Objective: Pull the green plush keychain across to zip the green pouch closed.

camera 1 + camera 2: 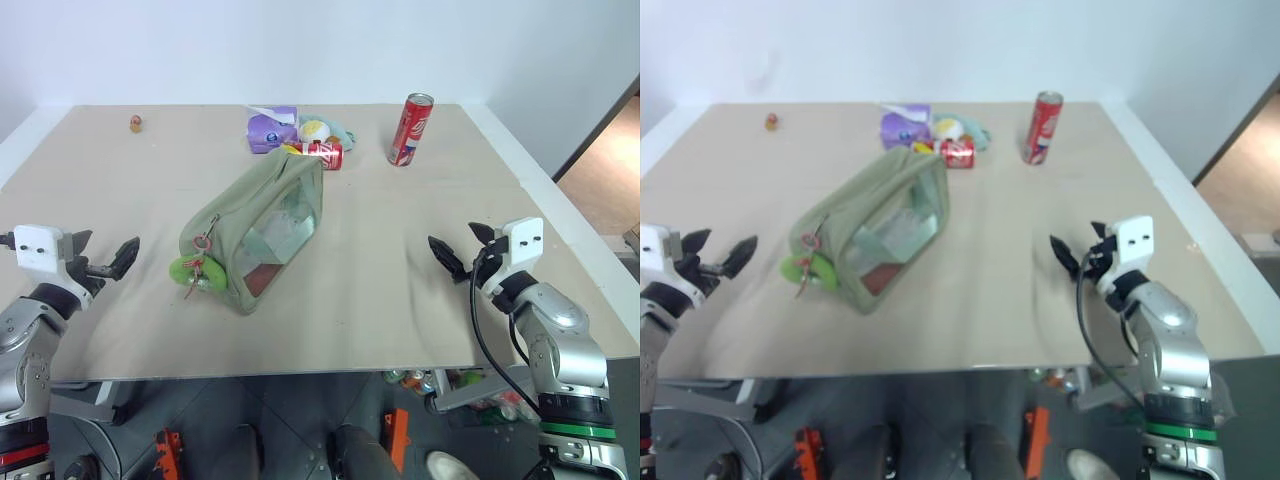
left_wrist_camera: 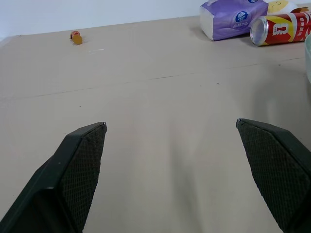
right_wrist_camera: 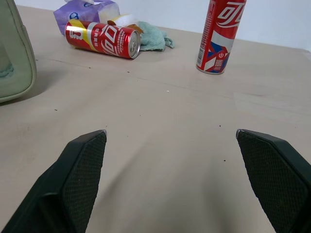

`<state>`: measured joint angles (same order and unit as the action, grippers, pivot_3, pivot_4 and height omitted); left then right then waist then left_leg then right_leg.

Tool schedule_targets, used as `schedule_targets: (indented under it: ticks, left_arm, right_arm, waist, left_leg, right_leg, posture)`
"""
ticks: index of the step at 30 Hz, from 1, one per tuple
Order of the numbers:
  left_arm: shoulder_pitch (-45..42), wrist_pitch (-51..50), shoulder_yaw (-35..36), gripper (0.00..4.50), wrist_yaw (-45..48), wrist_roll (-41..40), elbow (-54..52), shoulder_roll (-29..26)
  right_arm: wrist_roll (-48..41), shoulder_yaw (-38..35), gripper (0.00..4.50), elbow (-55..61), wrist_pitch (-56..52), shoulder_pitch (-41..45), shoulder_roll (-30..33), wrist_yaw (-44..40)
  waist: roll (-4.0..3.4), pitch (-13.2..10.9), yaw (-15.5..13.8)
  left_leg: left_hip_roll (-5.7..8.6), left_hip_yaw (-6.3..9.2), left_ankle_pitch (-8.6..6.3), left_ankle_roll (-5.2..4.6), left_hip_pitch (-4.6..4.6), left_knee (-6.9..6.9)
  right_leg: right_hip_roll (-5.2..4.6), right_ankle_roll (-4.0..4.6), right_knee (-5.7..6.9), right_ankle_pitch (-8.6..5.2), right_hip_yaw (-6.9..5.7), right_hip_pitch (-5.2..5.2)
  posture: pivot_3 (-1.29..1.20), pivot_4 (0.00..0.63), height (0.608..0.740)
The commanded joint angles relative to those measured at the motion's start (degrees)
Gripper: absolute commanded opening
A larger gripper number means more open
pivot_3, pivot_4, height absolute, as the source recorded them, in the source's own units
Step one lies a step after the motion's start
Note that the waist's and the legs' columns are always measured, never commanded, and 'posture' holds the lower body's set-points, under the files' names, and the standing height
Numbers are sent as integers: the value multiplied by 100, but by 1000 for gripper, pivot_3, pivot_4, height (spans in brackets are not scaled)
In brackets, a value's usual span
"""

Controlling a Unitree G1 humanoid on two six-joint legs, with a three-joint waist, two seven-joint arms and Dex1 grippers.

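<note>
Cans [image 1: 411,128] and packet [image 1: 271,130] behind pouch [image 1: 258,235]

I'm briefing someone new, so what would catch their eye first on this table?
Probably the green pouch lying mid-table, with the green plush keychain hanging at its near end. Next, the upright red can toward the far right. Both grippers, left and right, are open at the near edges.

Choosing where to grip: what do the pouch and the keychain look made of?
Pouch: soft sage-green fabric, matte and slightly slumped, with a glossy clear plastic side showing its contents. Keychain: fuzzy lime-green plush; the ring above it looks like metal, though too small to be sure.
</note>
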<state>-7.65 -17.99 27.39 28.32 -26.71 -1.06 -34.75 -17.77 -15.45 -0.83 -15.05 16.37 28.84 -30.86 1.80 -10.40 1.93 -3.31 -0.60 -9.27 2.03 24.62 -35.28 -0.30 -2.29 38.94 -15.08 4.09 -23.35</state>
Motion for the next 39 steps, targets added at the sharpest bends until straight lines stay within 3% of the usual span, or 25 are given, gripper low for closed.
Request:
schedule_targets:
  ticks: [1, 10, 15, 25, 28, 31, 39]
  left_arm:
    - [-130, 85, 76, 4434, 9, 17, -22, -102]
    - [-178, 122, 106, 4434, 153, -82, -28, -53]
    - [-263, -2, 274, 4434, 87, -314, -95, -37]
    - [-1211, -1412, 335, 4434, 1257, -1959, -672, -1178]
    - [-1832, -2103, -74, 4434, 1564, -2396, -773, -1548]
    - [-2369, -2402, -894, 4434, 1790, -2165, -779, -1653]
    - [-3312, -3247, -2093, 4434, 1247, -1653, -654, -1155]
  right_arm:
    - [-43, -36, 4425, 305, 18, 90, 65, 53]
    - [-43, 5, 4425, 415, -51, 82, 84, 77]
    - [-232, 54, 4425, 441, 40, 120, 125, -300]
    - [-1384, 392, 4425, 994, -918, 716, 803, -1906]
    - [-1614, 489, 4425, 1097, -1165, 1029, 927, -2163]
    - [-1786, 617, 4425, 1229, -1346, 1270, 938, -2305]
    - [-1736, 857, 4425, 1513, -1301, 1426, 736, -2146]
  waist:
    - [0, 0, 0]
    - [0, 0, 0]
    - [0, 0, 0]
    - [3, -3, 32]
    - [5, -4, 41]
    - [4, -4, 39]
    - [5, -6, 69]
  left_leg:
    - [0, 0, 0, 0, 0, 0]
    - [-1, -2, 0, 0, 0, 0]
    - [-1, -3, 0, 0, 0, 0]
    - [-3, -2, 0, 0, 0, 0]
    - [-3, 1, 0, 0, 1, 0]
    - [1, 2, -1, 0, 2, 0]
    - [-1, 8, -3, -1, 8, 0]
  right_leg:
    - [0, 0, 0, 0, 0, 0]
    - [1, 0, 0, 0, 2, -1]
    - [1, 0, 0, 0, 2, -1]
    - [3, 0, -1, 1, 0, -1]
    - [4, 0, 0, -1, -4, -1]
    - [3, -3, -2, -2, -3, 0]
    - [12, -2, -2, -3, -3, -5]
  posture:
    - [0, 150, 740]
    - [0, 150, 740]
    - [0, 150, 740]
    - [0, 150, 740]
    - [0, 150, 740]
    - [0, 150, 740]
    - [0, 150, 740]
